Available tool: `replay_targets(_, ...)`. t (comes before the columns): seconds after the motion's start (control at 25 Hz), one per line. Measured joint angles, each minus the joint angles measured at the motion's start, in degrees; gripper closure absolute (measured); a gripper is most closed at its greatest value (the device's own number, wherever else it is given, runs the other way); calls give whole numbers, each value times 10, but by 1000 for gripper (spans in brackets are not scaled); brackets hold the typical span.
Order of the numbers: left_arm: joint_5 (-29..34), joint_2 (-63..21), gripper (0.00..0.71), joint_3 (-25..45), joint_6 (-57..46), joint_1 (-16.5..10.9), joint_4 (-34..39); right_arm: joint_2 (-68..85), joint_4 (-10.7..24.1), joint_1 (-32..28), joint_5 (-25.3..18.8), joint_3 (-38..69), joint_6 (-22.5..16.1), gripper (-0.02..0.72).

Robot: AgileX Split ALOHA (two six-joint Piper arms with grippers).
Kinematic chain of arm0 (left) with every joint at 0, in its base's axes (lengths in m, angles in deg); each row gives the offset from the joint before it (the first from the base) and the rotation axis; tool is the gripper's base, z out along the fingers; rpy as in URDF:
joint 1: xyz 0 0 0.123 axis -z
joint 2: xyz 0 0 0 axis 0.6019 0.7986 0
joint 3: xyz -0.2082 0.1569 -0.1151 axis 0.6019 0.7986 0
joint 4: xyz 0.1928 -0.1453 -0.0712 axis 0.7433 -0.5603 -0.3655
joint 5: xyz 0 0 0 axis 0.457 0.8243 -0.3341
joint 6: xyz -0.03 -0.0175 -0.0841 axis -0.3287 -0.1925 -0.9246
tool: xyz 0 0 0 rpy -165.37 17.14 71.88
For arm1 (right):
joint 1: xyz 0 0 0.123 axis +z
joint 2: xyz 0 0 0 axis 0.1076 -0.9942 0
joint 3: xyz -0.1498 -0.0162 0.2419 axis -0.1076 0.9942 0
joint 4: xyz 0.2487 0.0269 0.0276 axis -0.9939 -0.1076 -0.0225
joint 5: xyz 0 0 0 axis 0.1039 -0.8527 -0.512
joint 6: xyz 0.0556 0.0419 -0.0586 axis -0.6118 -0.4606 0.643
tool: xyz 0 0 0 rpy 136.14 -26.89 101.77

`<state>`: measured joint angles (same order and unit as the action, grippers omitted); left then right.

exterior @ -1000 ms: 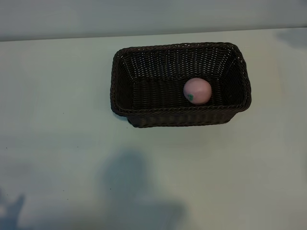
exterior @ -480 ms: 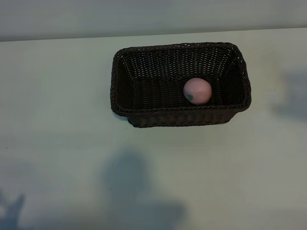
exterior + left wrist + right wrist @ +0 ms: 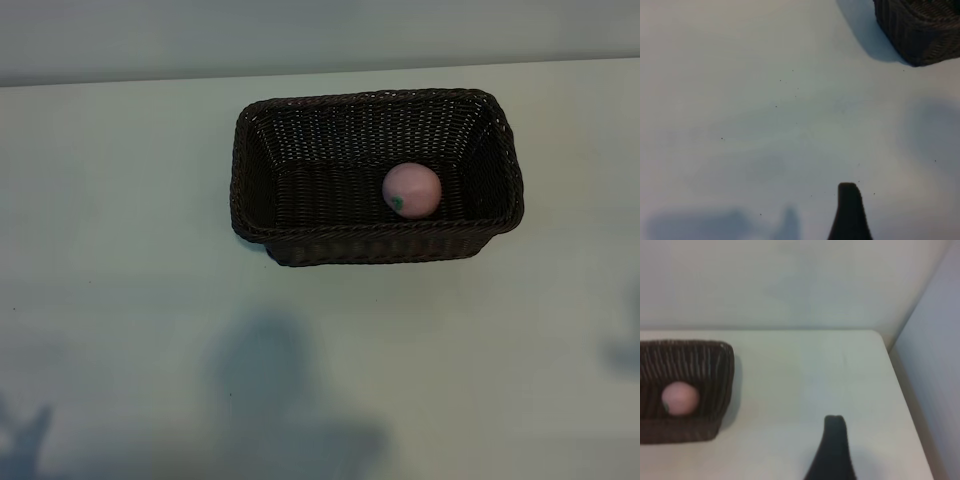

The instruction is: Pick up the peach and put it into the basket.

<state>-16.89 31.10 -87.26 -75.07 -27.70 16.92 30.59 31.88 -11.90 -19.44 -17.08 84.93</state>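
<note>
Ext. cam: high, steep downward look at counter (image 3: 120, 250); basket (image 3: 375, 240) in upper centre w/ peach (image 3: 411, 190) inside; mid distance, no arms in shot.
L wrist cam: low over counter, near; one dark finger (image 3: 849, 212) of left tool at frame edge; only a basket corner (image 3: 920, 30) caught.
R wrist cam: farther back, near-level toward the wall; finger (image 3: 832, 450) of right tool in foreground; sees basket end (image 3: 685, 427) + peach (image 3: 680, 397).
Shared by all 3: basket, counter. Peach: ext. + R wrist only.
</note>
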Motion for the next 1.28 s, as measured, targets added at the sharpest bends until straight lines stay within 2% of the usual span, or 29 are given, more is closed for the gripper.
replay_targets(0.28, 0, 0, 179, 0, 0, 0, 0, 127, 0, 0, 50, 154, -1, 111)
replay_targets(0.6, 0, 0, 179, 0, 0, 0, 0, 202, 0, 0, 53, 278, -1, 112)
replay_targets(0.92, 0, 0, 179, 0, 0, 0, 0, 202, -1, 0, 59, 346, -1, 112)
replay_targets(1.28, 0, 0, 179, 0, 0, 0, 0, 202, -4, 0, 81, 357, -1, 112)
